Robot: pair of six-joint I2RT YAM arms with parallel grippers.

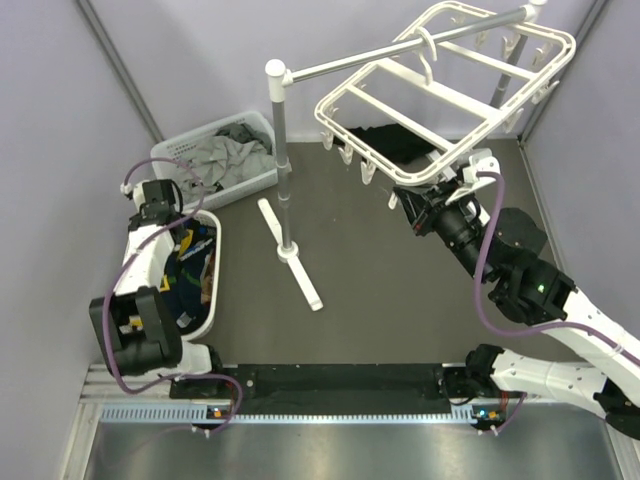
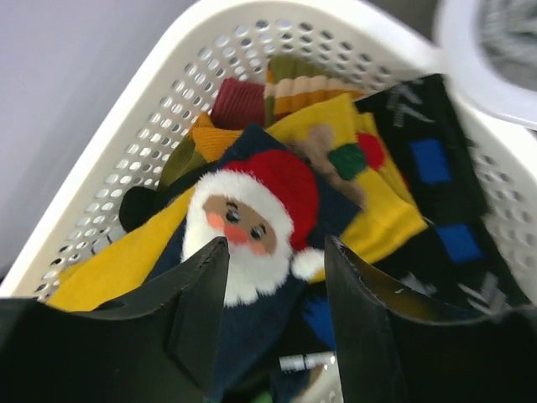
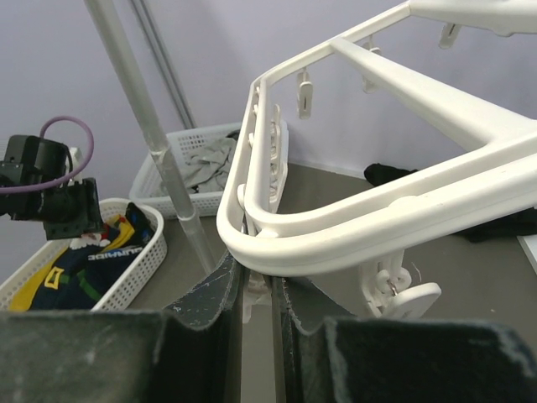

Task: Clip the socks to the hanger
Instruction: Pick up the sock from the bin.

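Note:
The socks [image 2: 252, 210] lie heaped in a white perforated basket [image 2: 168, 92]: a navy Santa sock on top, with yellow and black-and-blue ones around it. My left gripper [image 2: 277, 264] is low over the heap, open, its fingers on either side of the Santa sock. From above, that gripper [image 1: 183, 240] dips into the basket [image 1: 217, 290] at the left. The hanger [image 1: 327, 108], a white frame with dangling clips, hangs tilted at the upper right. My right gripper [image 3: 258, 285] is shut on a small white clip [image 3: 256, 295] under the hanger's near rim [image 3: 377, 227].
A second white basket [image 1: 215, 155] with pale grey cloths stands at the back left. The grey pole rack [image 1: 283, 170] rises mid-table on white feet [image 1: 295, 262]. A black garment [image 1: 400, 145] lies under the hanger. Purple walls close in on both sides.

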